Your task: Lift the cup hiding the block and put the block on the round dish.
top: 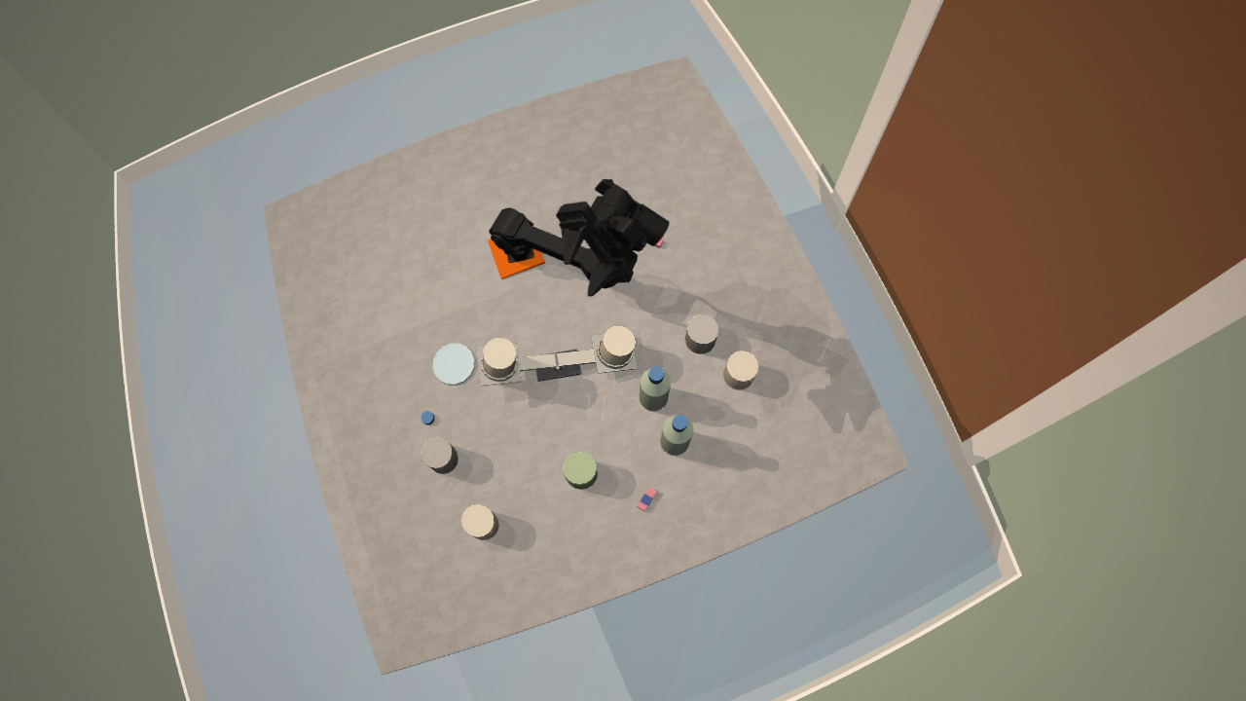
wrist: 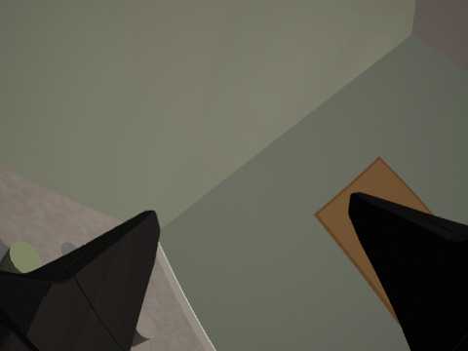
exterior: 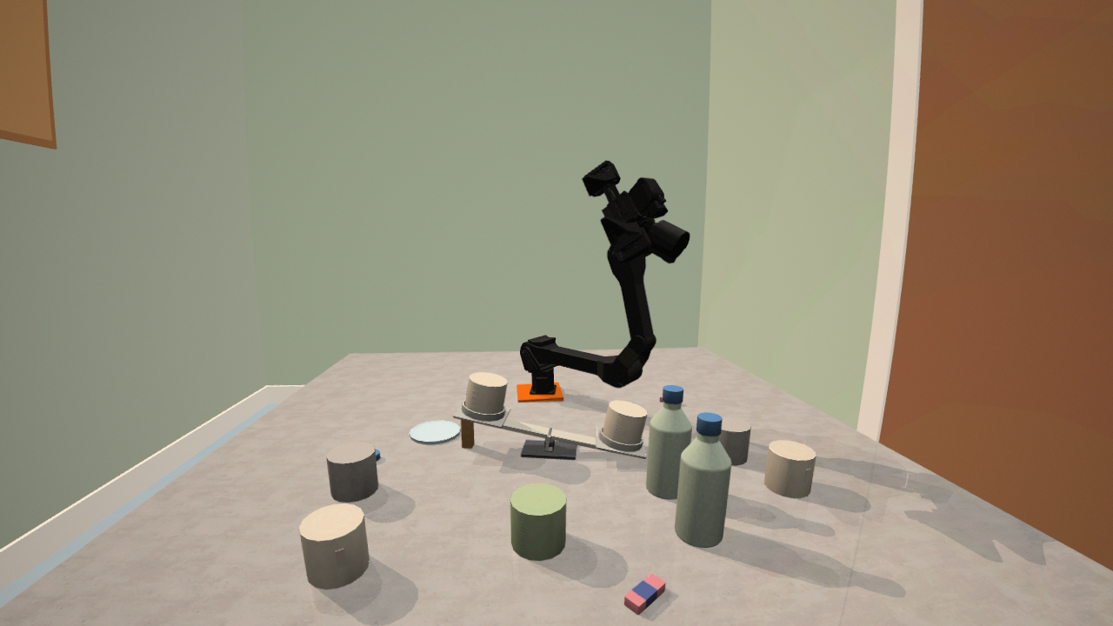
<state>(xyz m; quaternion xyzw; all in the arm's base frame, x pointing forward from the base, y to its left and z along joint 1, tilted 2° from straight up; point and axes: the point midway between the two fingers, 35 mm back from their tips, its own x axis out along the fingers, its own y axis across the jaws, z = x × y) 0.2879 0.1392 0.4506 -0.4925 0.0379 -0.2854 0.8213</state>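
1. Above the table [top: 391, 208] [exterior: 264, 536] [wrist: 44, 205], the hand [top: 605, 274] [exterior: 620, 227] [wrist: 255, 214] hangs wide open, holding nothing; the wrist view looks past its fingers at the walls.
2. Below it and toward the bottles, the low cup [top: 617, 347] [exterior: 624, 424] stands upside down, tilted with the balance [top: 574, 358] [exterior: 568, 436]. It lies nearer the hand than the high cup [top: 498, 358] [exterior: 486, 395].
3. The block is hidden. The low end suggests it, but a brown post [exterior: 467, 432] beneath the high end makes that doubtful.
4. Farther out, just beside the high end, lies the round dish [top: 453, 363] [exterior: 435, 432].
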